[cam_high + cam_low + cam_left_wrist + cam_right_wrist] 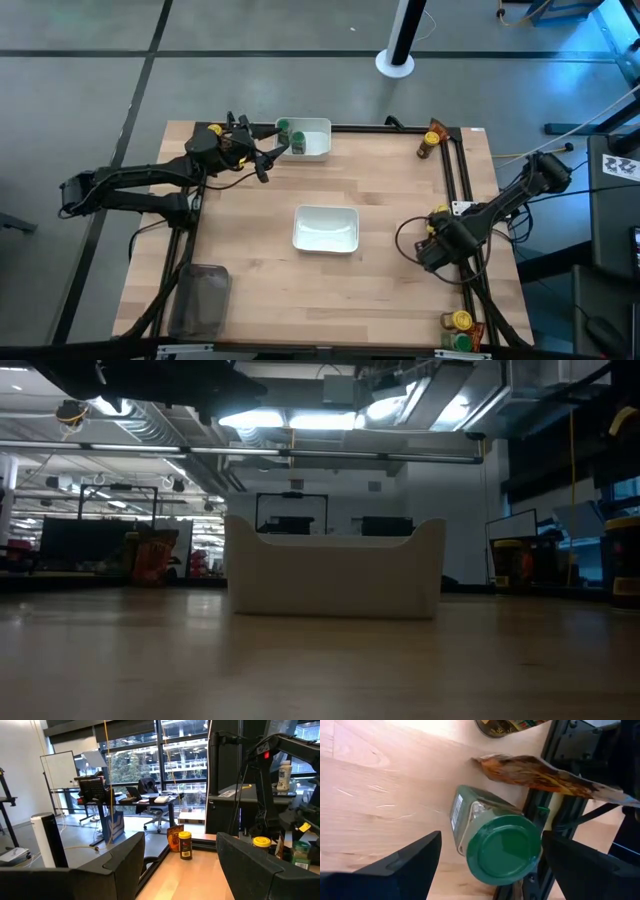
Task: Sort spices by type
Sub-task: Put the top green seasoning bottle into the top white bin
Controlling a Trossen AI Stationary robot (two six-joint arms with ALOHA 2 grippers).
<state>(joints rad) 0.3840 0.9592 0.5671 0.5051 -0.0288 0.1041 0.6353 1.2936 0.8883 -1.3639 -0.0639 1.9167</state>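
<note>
My left gripper (277, 152) is open and hovers at the left edge of the far white bowl (318, 128), which holds two green-capped jars (297, 142). My right gripper (490, 865) is open near the table's right edge (438, 248). In its wrist view the fingers stand on either side of a green-capped jar (495, 840) standing upright on the wood, and they touch nothing. A brown-orange packet (540, 772) lies just beyond that jar. A yellow-capped jar (185, 845) and a packet (434, 134) sit at the far right corner. More jars (460, 322) stand at the near right corner.
A second white bowl (325, 229) sits mid-table and fills the centre of the low view (335, 572). A clear grey tray (200, 300) lies at the near left corner. Black frame rails (455, 170) run along the right edge, close beside the right gripper's jar.
</note>
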